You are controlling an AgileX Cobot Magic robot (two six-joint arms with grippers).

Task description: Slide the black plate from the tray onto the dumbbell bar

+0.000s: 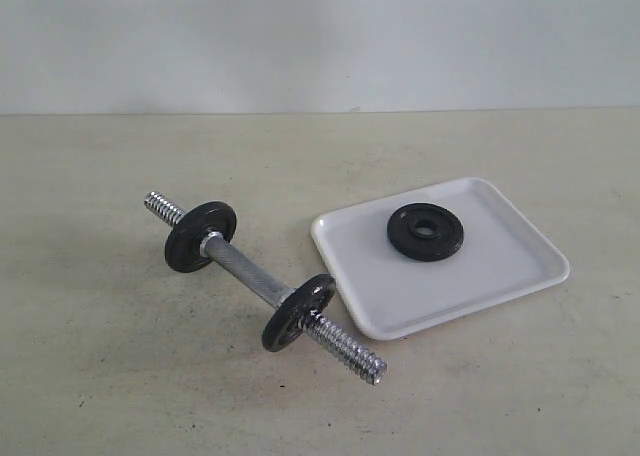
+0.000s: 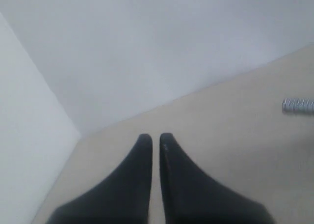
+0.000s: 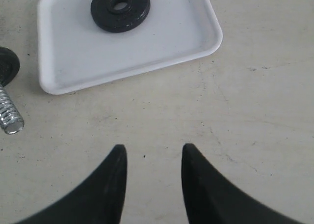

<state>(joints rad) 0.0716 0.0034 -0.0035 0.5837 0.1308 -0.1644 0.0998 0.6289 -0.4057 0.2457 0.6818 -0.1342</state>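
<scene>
A black plate lies flat in the white tray at the right of the table; the right wrist view shows the same plate and tray. The chrome dumbbell bar rests left of the tray with two black discs on it, one near each threaded end. Its threaded tip shows in the right wrist view, and another threaded end in the left wrist view. My right gripper is open over bare table, short of the tray. My left gripper is shut and holds nothing. Neither gripper appears in the exterior view.
The beige table top stretches around the bar and tray. A white wall runs along its far edge, and a wall corner shows beyond the left gripper.
</scene>
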